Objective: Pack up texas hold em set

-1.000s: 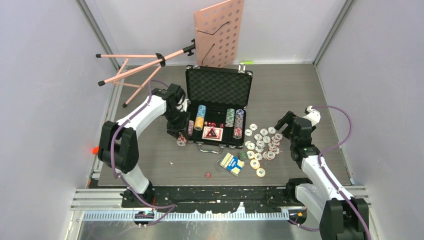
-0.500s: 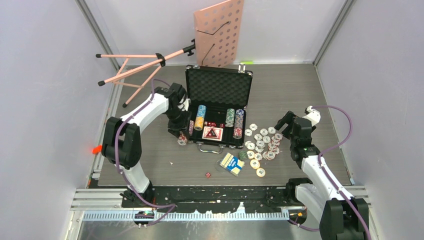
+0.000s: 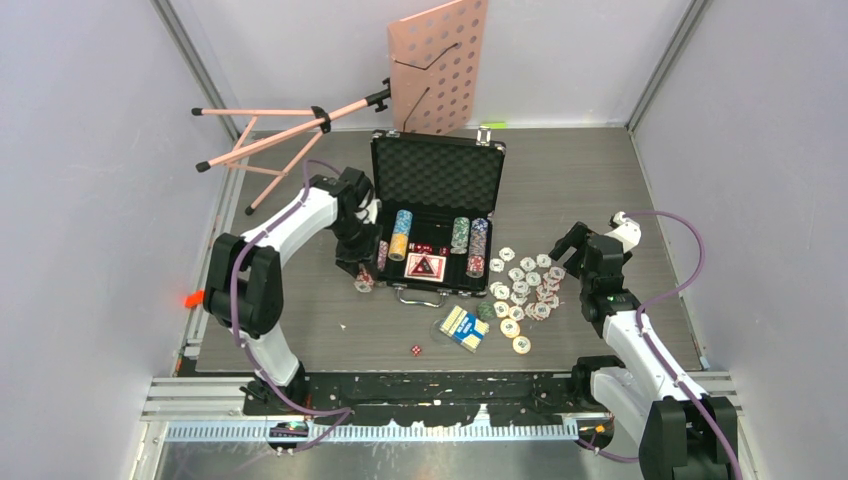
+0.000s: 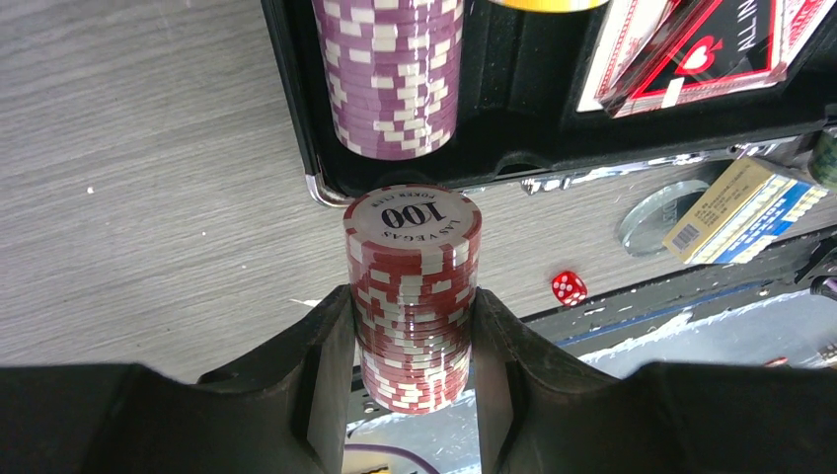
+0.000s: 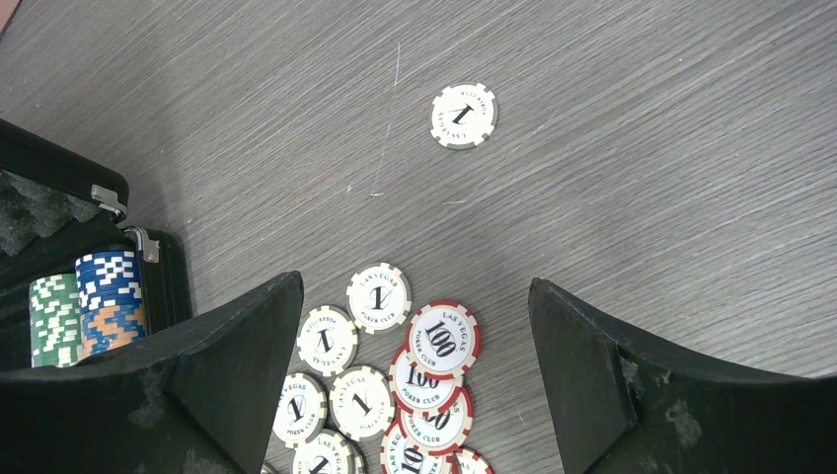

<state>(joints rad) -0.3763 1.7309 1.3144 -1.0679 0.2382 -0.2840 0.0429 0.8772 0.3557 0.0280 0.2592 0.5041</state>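
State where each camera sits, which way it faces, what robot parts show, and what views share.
Top external: above and behind the arms, looking down on the table; both arms show, the open case between them.
Left wrist: on the left arm, looking down past the left gripper, shut on a red chip stack beside the case.
Right wrist: on the right arm, looking down through the open right gripper at loose chips.
Shared: the case shows in all three; the red die in the first two.
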